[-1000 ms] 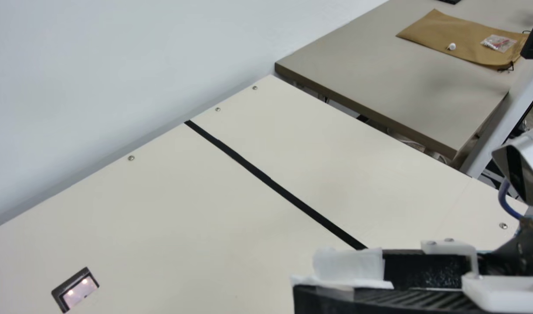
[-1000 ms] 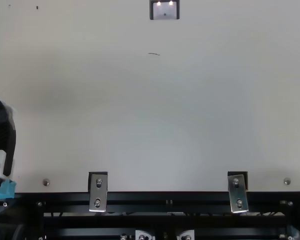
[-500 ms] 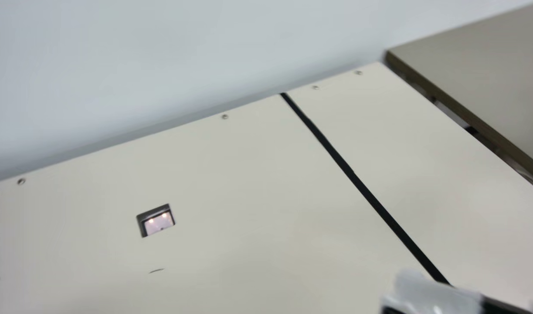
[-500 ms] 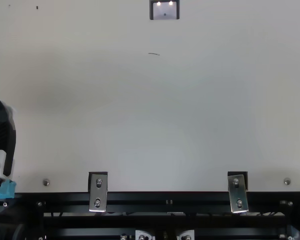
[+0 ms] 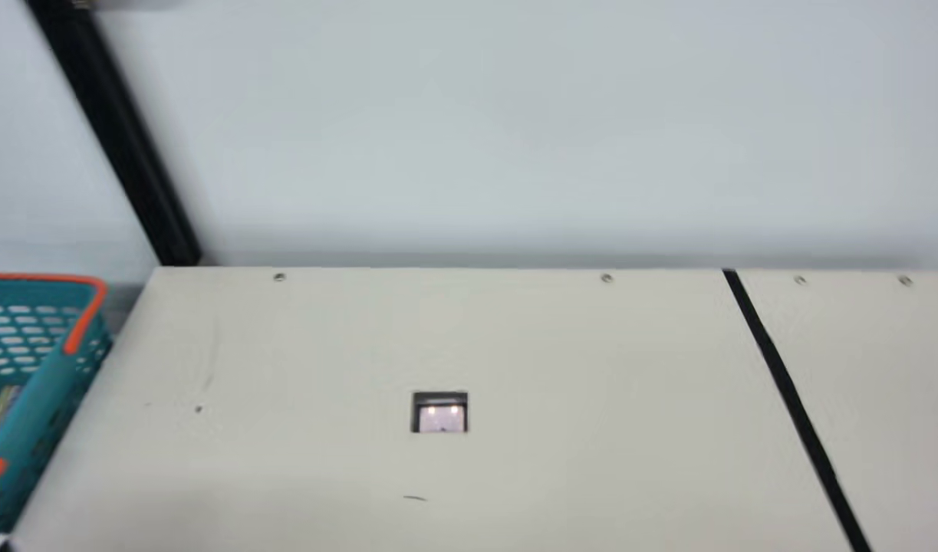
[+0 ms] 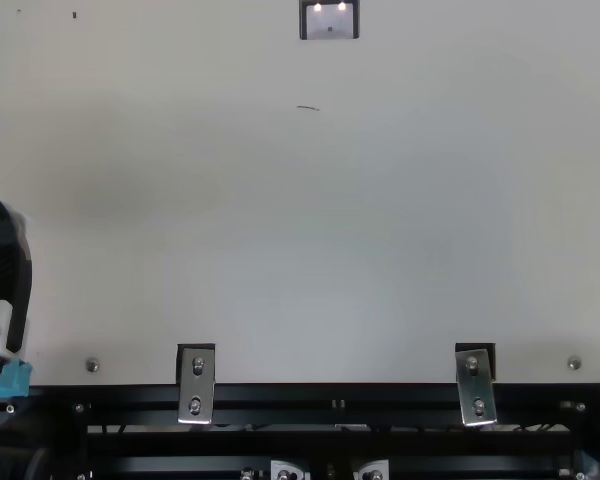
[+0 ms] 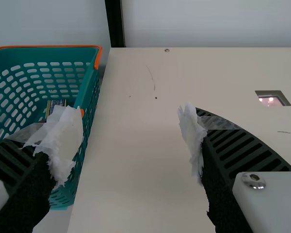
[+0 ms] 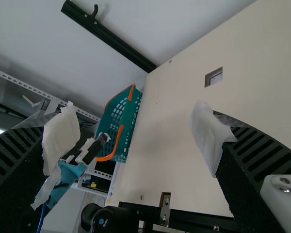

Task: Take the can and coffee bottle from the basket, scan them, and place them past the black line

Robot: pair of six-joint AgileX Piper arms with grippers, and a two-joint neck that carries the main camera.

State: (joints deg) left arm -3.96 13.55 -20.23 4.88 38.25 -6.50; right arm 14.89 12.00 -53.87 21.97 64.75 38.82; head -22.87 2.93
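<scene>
My left gripper (image 6: 5, 270) is at the left edge of the top view, above the table. In the left wrist view that gripper (image 7: 128, 131) stands open with nothing between its taped fingers, beside the teal basket (image 7: 89, 104). Inside the basket is a flat item with a yellowish edge (image 7: 48, 108); I cannot tell what it is. My right gripper (image 8: 136, 126) is open and holds nothing. The scanner window (image 5: 440, 418) is set in the table, and the black line (image 5: 791, 399) crosses the tabletop to its right.
A black post (image 5: 123, 138) stands against the pale wall behind the basket. Two metal brackets (image 6: 196, 385) sit on the table's near edge in the top view. Screws dot the tabletop's (image 5: 630, 429) far edge, and shelving (image 8: 36, 90) stands beyond the basket.
The camera on the neck has turned left, so the basket now shows and my right gripper has left the main view. In the top view my left gripper has stayed still.
</scene>
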